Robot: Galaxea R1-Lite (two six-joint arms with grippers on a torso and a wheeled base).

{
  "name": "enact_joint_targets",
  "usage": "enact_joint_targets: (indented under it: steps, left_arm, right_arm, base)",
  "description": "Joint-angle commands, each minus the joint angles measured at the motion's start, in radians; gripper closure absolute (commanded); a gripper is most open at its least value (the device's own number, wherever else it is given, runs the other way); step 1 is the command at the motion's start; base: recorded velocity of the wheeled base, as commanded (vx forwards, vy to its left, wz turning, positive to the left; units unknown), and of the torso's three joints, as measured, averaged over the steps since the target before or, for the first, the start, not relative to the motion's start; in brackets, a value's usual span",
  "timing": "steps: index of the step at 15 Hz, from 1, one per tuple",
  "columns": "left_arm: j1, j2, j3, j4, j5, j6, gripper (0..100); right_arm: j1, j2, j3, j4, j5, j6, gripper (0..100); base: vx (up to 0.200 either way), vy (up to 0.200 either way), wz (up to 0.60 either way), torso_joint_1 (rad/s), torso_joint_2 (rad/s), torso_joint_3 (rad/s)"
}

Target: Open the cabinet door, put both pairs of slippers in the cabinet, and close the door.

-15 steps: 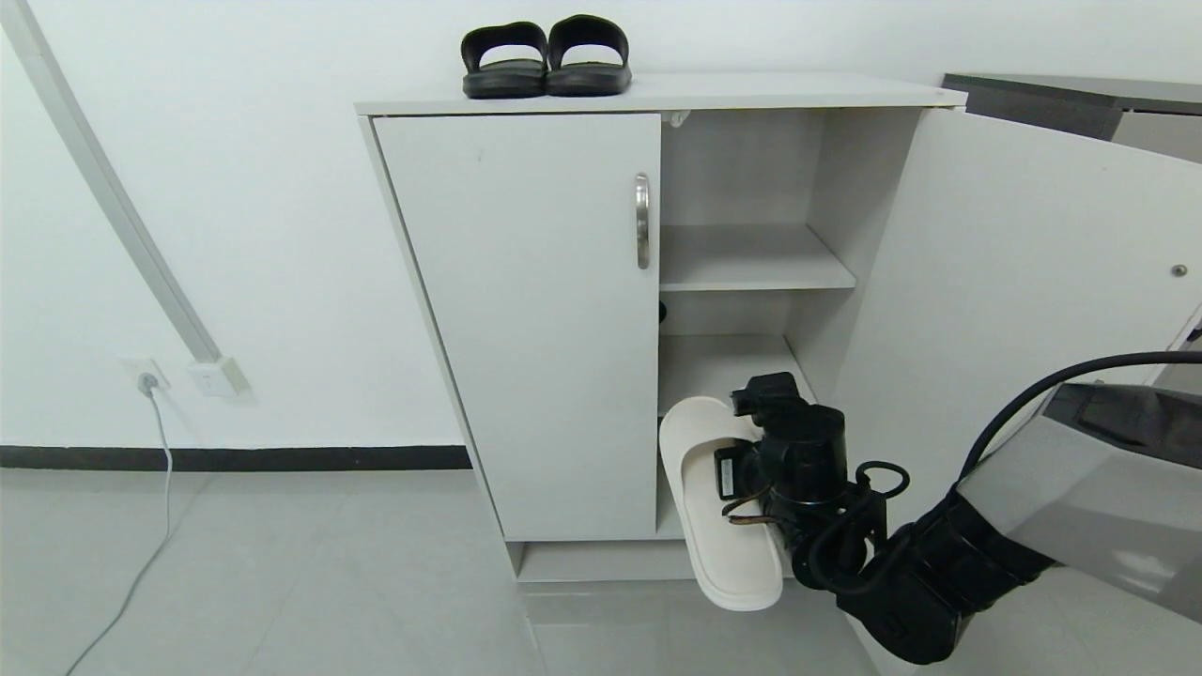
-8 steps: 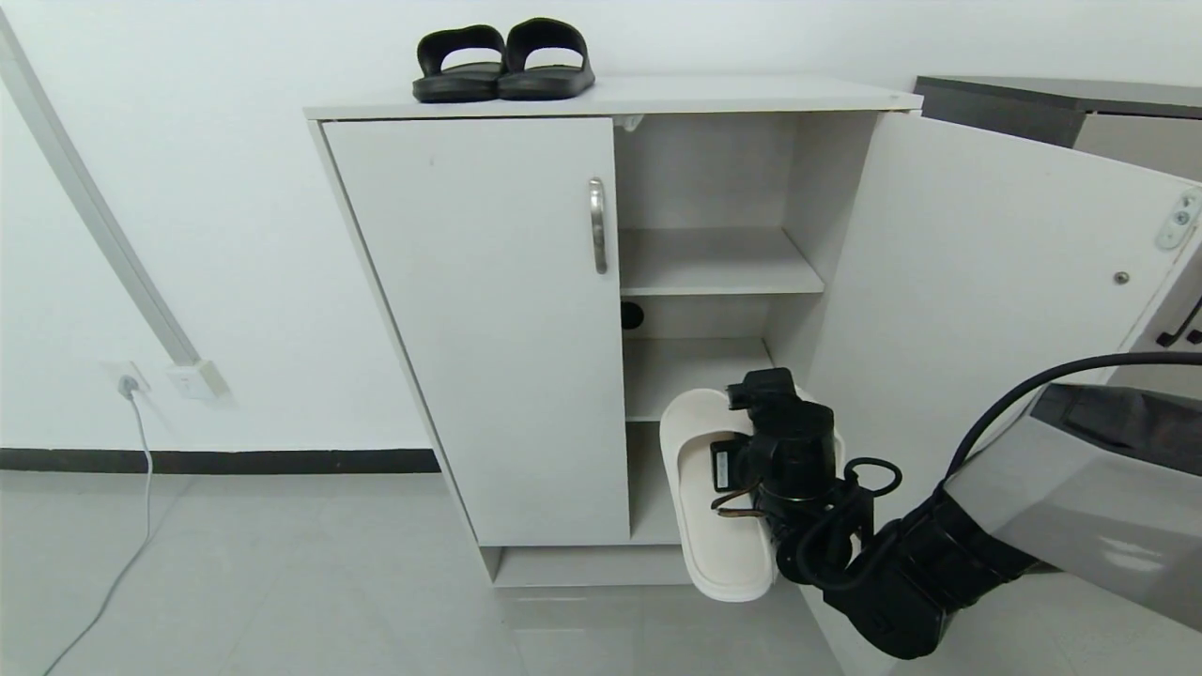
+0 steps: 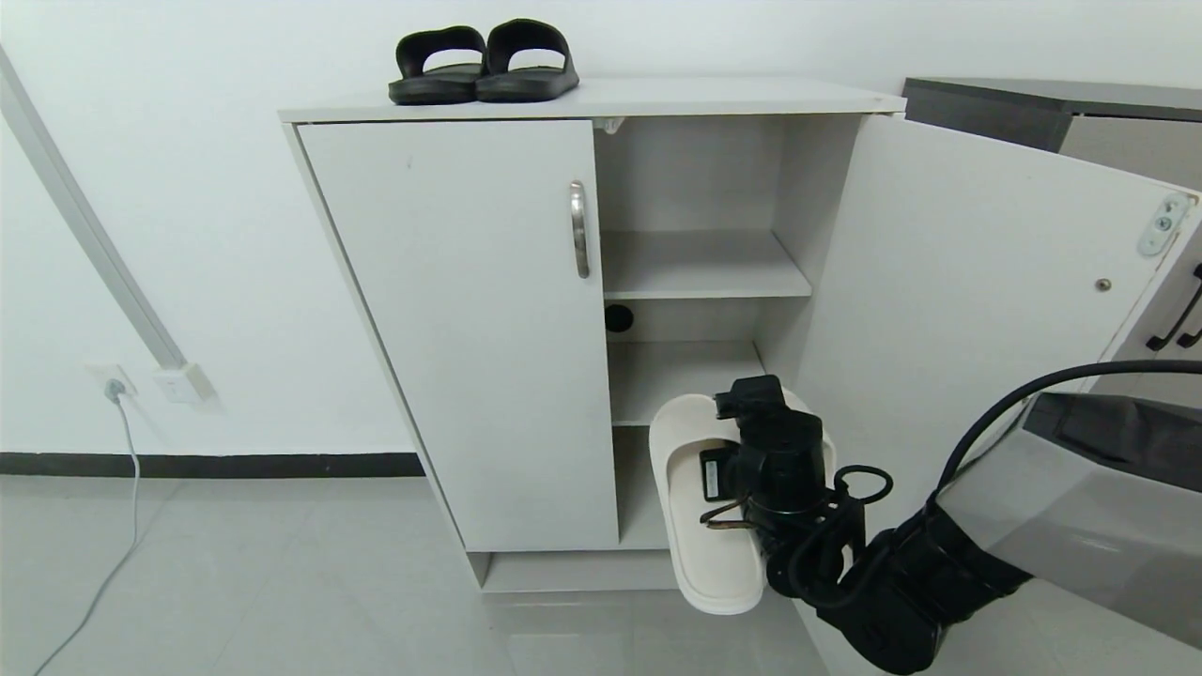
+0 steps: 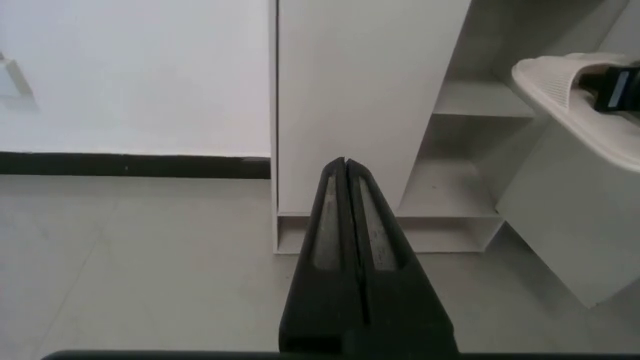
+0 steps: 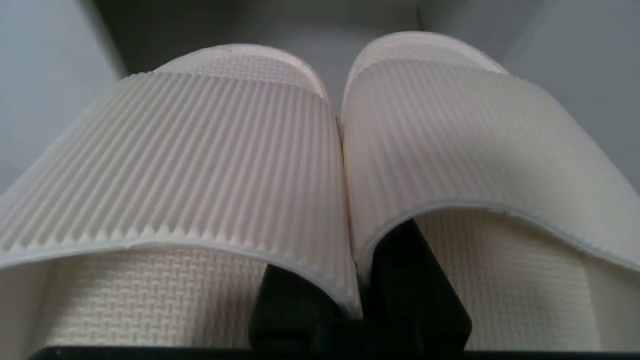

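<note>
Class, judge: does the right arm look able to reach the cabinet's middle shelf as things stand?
Probably yes: the right door stands open, the middle shelf looks bare, and its end effector, holding white slippers, sits just before it.

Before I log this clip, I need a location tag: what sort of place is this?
Probably an indoor entryway, perhaps a mock-up: white shoe cabinet against a bare wall, black slippers on top, tiled floor.
</note>
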Motion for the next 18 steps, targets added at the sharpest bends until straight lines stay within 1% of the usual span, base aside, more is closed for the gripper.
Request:
enact_joint_targets:
  steps: [1, 18]
  left_arm:
    - [0.0, 0.003, 0.0, 0.0, 0.0, -0.001, 100]
    - [0.0, 0.003, 0.0, 0.0, 0.0, -0.001, 100]
  right_arm:
    - [-0.011, 0.003, 0.002, 0.001, -0.002, 0.0, 100]
    - [-0.074, 0.003, 0.022, 0.002, -0.004, -0.002, 100]
  base:
    - [0.0, 0.0, 0.0, 0.0, 0.0, 0.0]
    - [0.0, 0.0, 0.0, 0.0, 0.0, 0.0]
